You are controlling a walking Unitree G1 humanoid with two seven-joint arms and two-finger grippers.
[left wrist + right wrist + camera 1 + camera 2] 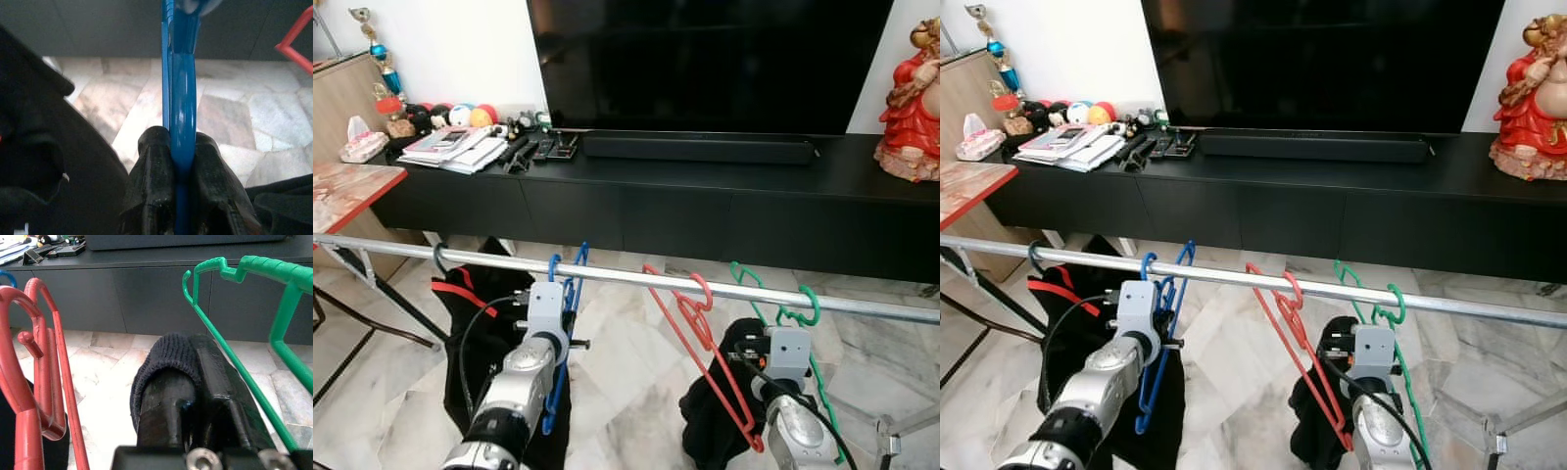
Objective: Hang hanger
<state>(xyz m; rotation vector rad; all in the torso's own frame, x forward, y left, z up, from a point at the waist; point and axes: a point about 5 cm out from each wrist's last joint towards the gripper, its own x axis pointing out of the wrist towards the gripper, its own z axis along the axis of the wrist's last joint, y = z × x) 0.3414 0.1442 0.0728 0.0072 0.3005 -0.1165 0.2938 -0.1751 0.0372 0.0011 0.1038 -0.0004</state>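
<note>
Stereo head views, left to right. A silver rail (636, 279) crosses the lower half of the frame, sloping slightly down toward the right edge; behind it stand a black TV cabinet (705, 211) and a dark television (705, 59). At lower left a black garment with red trim (475, 304) hangs from the rail. Just right of it the blue hanger (570, 294) has its hook over the rail, its long axis dropping steeply toward the bottom of the frame, edge-on to the camera. The left gripper (177, 161) rises from the lower left corner and meets the hanger below the rail; in the left wrist view its jaws are pressed against both sides of the blue bar, pinching it, with the bar running straight up and away from them toward the hook. This is the nearer arm to the blue hanger, and the hook appears already seated, so judged from this the coming move is a release and withdrawal downward. Right of centre a red hanger (700, 333) hangs from the rail, then a green hanger (793, 313) near the lower right. The right gripper (188, 382) sits between these two, below the rail; its jaws are nearly together on a dark knitted cloth (168, 355), with the green hanger's wire passing just beside them; whether it touches cannot be told.
</note>
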